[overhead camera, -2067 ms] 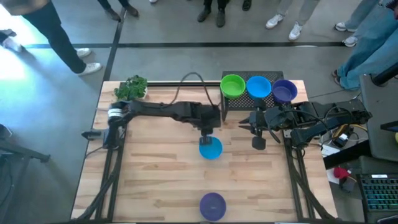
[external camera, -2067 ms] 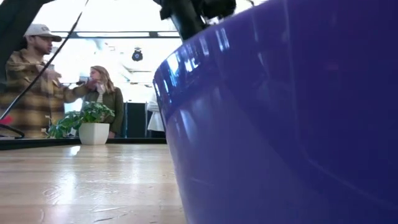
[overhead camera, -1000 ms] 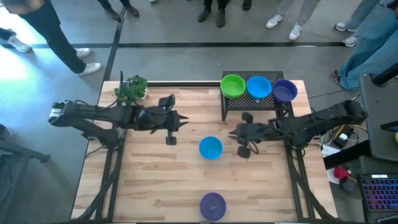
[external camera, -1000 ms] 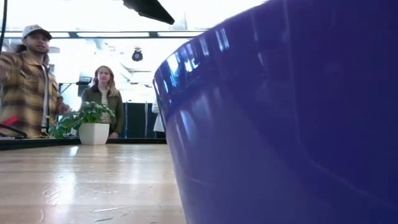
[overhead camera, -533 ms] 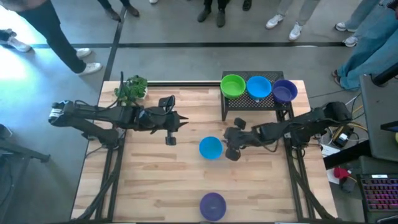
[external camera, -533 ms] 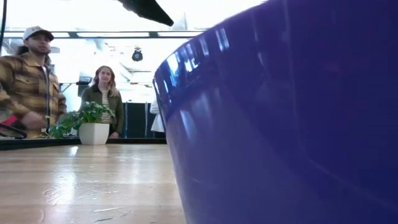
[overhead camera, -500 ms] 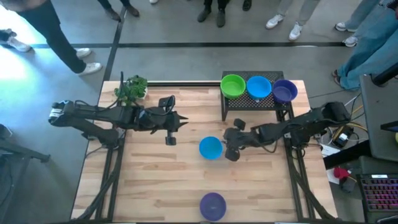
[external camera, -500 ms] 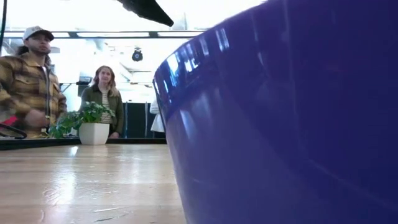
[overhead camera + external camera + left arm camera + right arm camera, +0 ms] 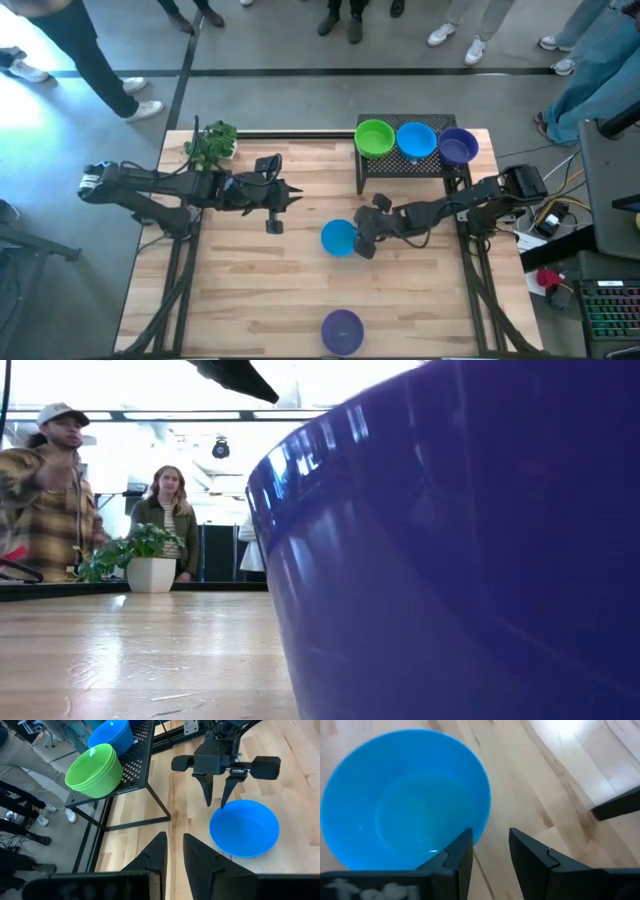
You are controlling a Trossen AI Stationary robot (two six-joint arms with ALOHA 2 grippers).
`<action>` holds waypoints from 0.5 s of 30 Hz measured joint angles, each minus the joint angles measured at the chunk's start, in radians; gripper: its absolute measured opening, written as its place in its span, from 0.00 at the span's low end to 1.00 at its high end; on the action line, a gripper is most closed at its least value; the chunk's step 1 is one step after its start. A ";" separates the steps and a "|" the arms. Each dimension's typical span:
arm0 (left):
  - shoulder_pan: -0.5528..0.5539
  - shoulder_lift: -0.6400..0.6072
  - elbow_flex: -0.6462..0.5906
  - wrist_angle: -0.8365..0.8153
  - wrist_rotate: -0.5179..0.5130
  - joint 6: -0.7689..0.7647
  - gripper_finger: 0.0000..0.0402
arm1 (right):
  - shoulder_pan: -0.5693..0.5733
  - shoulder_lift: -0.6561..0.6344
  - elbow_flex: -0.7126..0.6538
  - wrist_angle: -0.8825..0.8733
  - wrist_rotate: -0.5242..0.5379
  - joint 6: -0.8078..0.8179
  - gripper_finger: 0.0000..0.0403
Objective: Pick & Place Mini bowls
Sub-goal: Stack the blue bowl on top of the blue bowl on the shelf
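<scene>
One bowl in play: blue mini bowl (image 9: 338, 238), table centre.
Right gripper (image 9: 362, 243): fingers spread, straddling its three-o'clock rim.
Left gripper (image 9: 277, 207): slightly parted, empty, waiting at nine o'clock.
Risk: shallow pinch; glossy rim could slip.

In the low view, a purple bowl (image 9: 450, 550) standing right at the lens fills most of the frame, cut off at the top, right and bottom edges; it hides the table behind it, the blue bowl and the rack. Only a dark sliver of one arm (image 9: 235, 375) enters at the top edge; which arm cannot be told. In the high view, the people (image 9: 345, 15) around the table are cropped to legs and shoes. In the right wrist view, the blue bowl (image 9: 405, 795) is partly hidden behind the right gripper (image 9: 490, 857). In the left wrist view, the stacked blue bowls (image 9: 112, 735) are cut by the top edge.
</scene>
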 joint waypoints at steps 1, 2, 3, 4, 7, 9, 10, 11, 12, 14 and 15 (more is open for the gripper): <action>0.000 0.000 0.000 0.000 0.000 0.000 0.14 | -0.001 0.002 0.000 0.003 -0.001 0.000 0.31; 0.000 0.000 0.000 0.000 0.000 0.000 0.14 | -0.003 0.002 0.000 0.002 -0.001 0.000 0.31; 0.000 0.000 0.000 0.000 0.000 0.000 0.14 | -0.005 0.002 0.000 0.000 -0.001 0.000 0.31; 0.000 0.000 0.000 0.000 0.000 0.000 0.14 | -0.006 0.002 0.000 0.002 -0.001 0.000 0.31; 0.000 0.000 0.000 0.000 0.000 0.000 0.14 | -0.006 0.002 0.000 0.004 -0.006 0.006 0.31; 0.000 0.000 0.000 0.000 0.000 0.000 0.14 | -0.006 0.002 0.000 0.004 -0.011 0.026 0.31; 0.000 0.000 0.000 0.000 0.000 0.000 0.14 | -0.006 0.002 -0.001 0.007 -0.012 0.038 0.31; 0.000 0.000 0.000 0.000 0.000 0.000 0.14 | -0.006 0.007 -0.002 0.007 -0.012 0.045 0.31; 0.000 0.000 0.000 0.000 0.000 0.000 0.14 | -0.006 0.011 -0.002 0.007 -0.012 0.050 0.31; 0.000 0.000 0.000 -0.001 0.000 -0.001 0.14 | -0.006 0.025 -0.005 0.005 -0.018 0.055 0.31; 0.000 0.000 0.000 -0.001 0.000 -0.001 0.14 | -0.006 0.034 -0.005 0.013 -0.028 0.056 0.31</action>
